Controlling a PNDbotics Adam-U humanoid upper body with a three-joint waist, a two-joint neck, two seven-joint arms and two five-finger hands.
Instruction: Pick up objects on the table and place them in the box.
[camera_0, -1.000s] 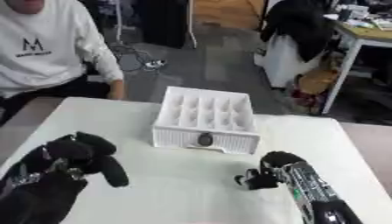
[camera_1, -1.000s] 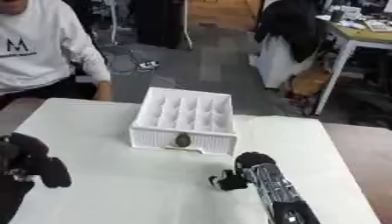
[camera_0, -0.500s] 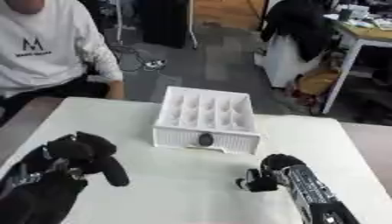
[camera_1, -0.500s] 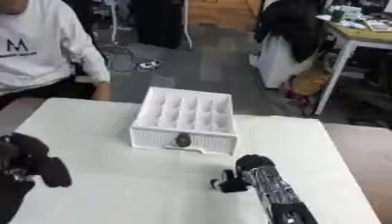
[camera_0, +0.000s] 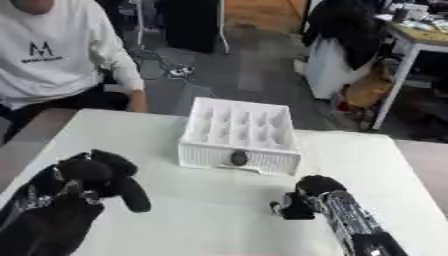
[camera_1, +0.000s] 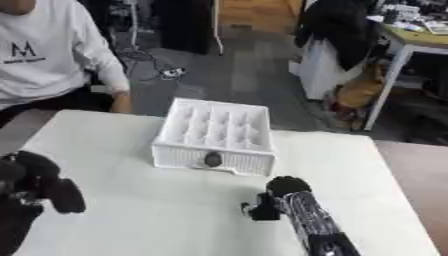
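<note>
A white box (camera_0: 239, 134) divided into several small compartments stands in the middle of the white table (camera_0: 201, 215), with a dark oval spot (camera_0: 238, 158) on its front wall. My right hand (camera_0: 308, 196) is low over the table in front of the box's right corner. Its fingers are curled and I see nothing held in them. At the lower left, my left hand (camera_0: 94, 176) hovers with its fingers curled too, also without anything in it. No loose objects show on the table.
A person in a white sweater (camera_0: 52, 55) sits at the table's far left corner, one hand at the edge. Beyond the table are a dark floor, a desk (camera_0: 420, 37) and a chair draped with dark clothing (camera_0: 341, 30).
</note>
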